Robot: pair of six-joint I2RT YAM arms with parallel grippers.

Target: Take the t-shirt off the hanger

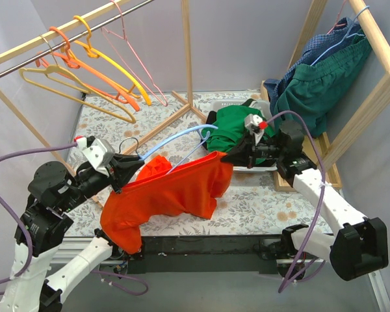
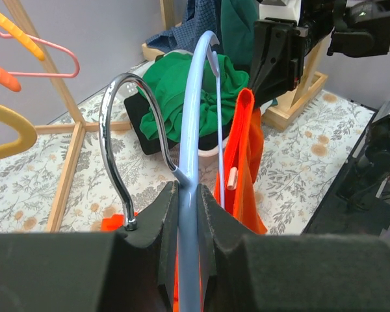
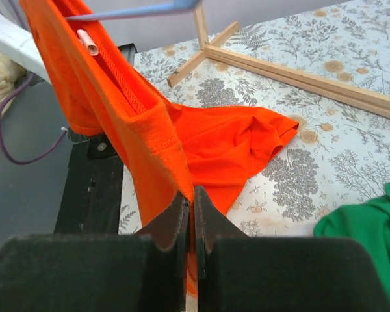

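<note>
At the centre of the top view, the left gripper [image 1: 129,170] clamps the blue hanger [image 1: 172,140] and the right gripper [image 1: 229,156] pinches an edge of the orange t-shirt [image 1: 172,192], which is stretched between them.

Soft, even light is filling all three views, keeping the orange t-shirt [image 1: 175,188] vivid and throwing only faint shadows onto the table [image 1: 260,208]. In the left wrist view a bright glare is streaking along the chrome hook [image 2: 106,123]. In both wrist views the dark fingers [image 2: 149,260] nearest the lens are blurring, while most things farther off are showing sharp.
</note>
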